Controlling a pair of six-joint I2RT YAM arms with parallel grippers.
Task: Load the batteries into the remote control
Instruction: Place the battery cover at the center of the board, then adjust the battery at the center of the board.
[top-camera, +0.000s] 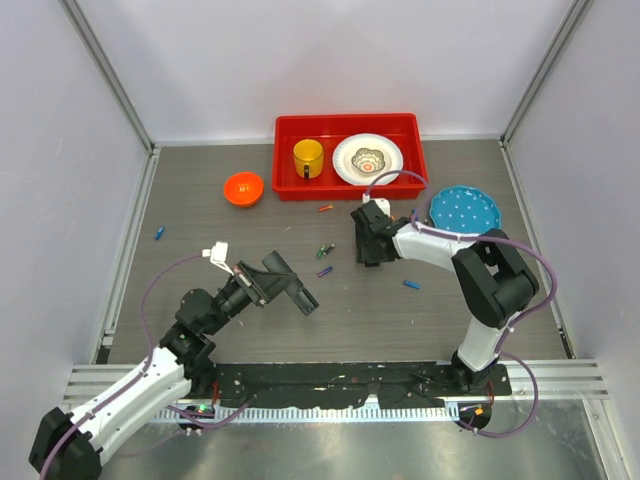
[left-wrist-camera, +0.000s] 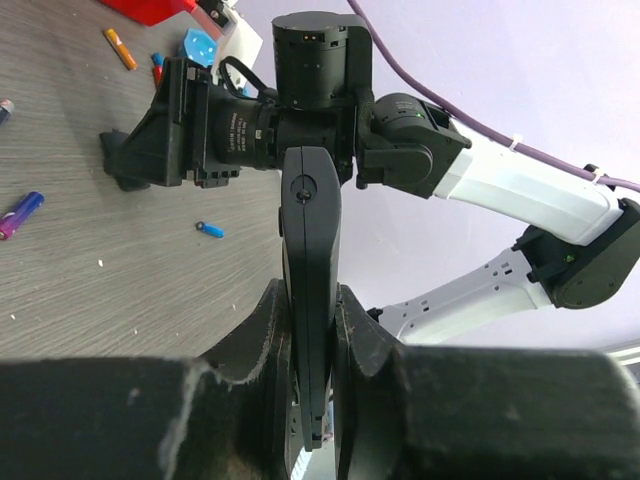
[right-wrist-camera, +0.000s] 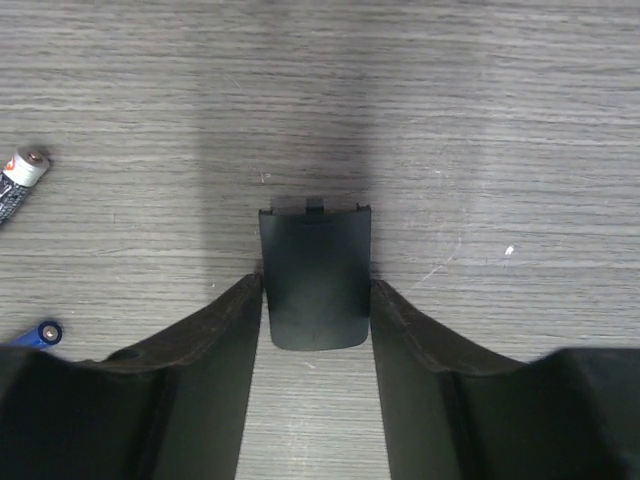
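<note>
On the grey wood-grain desk (top-camera: 350, 320): 1 red plastic tray (top-camera: 283, 150), 1 blue dotted plate (top-camera: 465, 208), 1 orange bowl (top-camera: 243, 187).

1 slim black plastic remote control (left-wrist-camera: 310, 200), raised off the desk, clamped edgewise in the left claw (left-wrist-camera: 310, 300).

1 black battery cover (right-wrist-camera: 315, 260), detached, between the opening fingers of the right claw (right-wrist-camera: 316, 288), low over the desk.

At least 5 small coloured cylinder batteries (top-camera: 324, 270), all loose on the desk.

Progress, judged: cover removed. Apparently 0 batteries loaded, so all loading remains.
</note>
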